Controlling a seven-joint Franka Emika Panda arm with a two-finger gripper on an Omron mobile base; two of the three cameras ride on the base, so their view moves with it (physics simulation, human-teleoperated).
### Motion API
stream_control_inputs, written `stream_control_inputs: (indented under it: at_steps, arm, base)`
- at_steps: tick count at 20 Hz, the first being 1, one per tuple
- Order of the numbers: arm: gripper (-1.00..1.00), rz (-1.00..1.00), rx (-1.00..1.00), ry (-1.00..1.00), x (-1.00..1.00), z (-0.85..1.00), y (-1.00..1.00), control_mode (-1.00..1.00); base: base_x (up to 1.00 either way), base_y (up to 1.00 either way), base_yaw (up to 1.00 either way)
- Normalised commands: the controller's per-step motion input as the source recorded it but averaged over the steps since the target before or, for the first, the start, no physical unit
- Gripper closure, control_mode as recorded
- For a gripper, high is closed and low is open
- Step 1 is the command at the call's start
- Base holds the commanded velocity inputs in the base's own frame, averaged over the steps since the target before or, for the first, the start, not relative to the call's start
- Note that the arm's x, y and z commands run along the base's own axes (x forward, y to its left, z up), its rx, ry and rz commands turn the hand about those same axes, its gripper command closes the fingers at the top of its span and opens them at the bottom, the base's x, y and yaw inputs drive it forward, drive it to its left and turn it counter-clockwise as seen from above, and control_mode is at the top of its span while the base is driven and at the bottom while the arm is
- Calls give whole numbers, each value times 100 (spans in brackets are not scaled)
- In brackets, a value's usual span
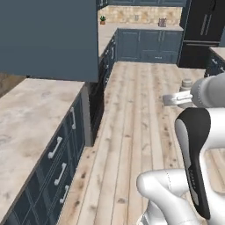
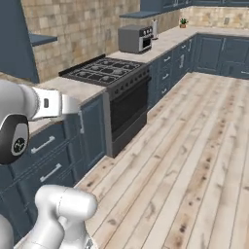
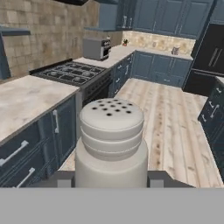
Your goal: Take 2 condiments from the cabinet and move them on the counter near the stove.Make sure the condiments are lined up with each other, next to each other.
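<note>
A grey-white shaker (image 3: pixel 111 140) with a perforated lid stands upright between my fingertips, and my gripper (image 3: pixel 111 180) is shut on its lower body. From the left base view the shaker (image 1: pixel 186 83) shows just above my hand, held over the wooden floor to the right of the counter (image 1: pixel 26 114). The beige counter (image 3: pixel 26 98) runs along the left, and the black stove (image 3: pixel 70 72) sits beyond it. In the right base view the stove (image 2: pixel 104 70) lies ahead of my arm. The dark blue wall cabinet (image 1: pixel 48 39) hangs above the counter, to the shaker's left.
Blue drawer fronts with silver handles (image 1: pixel 55 147) line the counter's side. A grey toaster oven (image 2: pixel 135 39) stands past the stove. A black fridge (image 1: pixel 200 30) stands at the far end. Wooden floor (image 2: pixel 194 146) stretches ahead to the right.
</note>
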Motion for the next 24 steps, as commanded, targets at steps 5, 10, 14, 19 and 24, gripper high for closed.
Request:
stream_control_inputs:
  at_steps: [5, 10, 14, 19, 24]
  arm:
    - [100, 0, 0, 0, 0, 0, 0, 100]
    - [100, 0, 0, 0, 0, 0, 0, 100]
    - [100, 0, 0, 0, 0, 0, 0, 100]
    - [100, 0, 0, 0, 0, 0, 0, 100]
    - [100, 0, 0, 0, 0, 0, 0, 100]
  base:
    - [91, -80, -39]
    - [100, -50, -20]
    - [100, -29, 12]
    - [100, -27, 48]
    - [99, -33, 61]
